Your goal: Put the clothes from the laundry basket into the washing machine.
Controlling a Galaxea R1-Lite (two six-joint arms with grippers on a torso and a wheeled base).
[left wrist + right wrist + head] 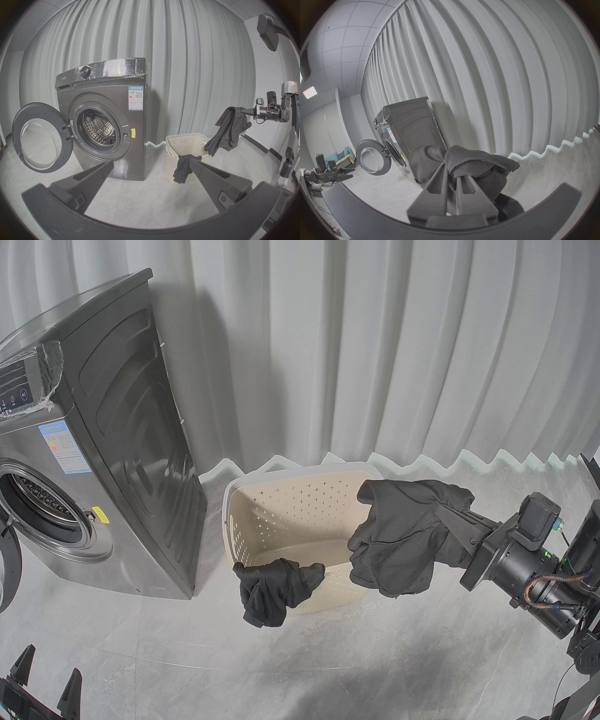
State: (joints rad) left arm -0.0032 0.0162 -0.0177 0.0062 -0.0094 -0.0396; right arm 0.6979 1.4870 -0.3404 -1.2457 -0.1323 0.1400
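At the far left the washing machine is seen standing on the pale floor, turned at an angle, with clear film left wrapped over its control panel. Its round door is swung wide open to the side, and the metal drum is laid open to view behind it. The left gripper is held low in front of the machine and well apart from it, its two fingers spread wide with nothing between them. Just beside the machine's right flank the laundry basket is set upright on the floor, close before the pleated white curtain, and its perforated cream walls are shown. A small dark garment is draped over the basket's near rim, with most of it hanging down the outer wall; whether its lowest fold touches the floor cannot be told. Further right, a large dark garment is held up in the air at the basket's right end, its lower folds hanging across the rim there. It is carried by the right gripper, whose fingers are pressed together on a bunch of the cloth, the rest being left to hang loose beneath. The arm behind it is stretched in roughly level from the right.
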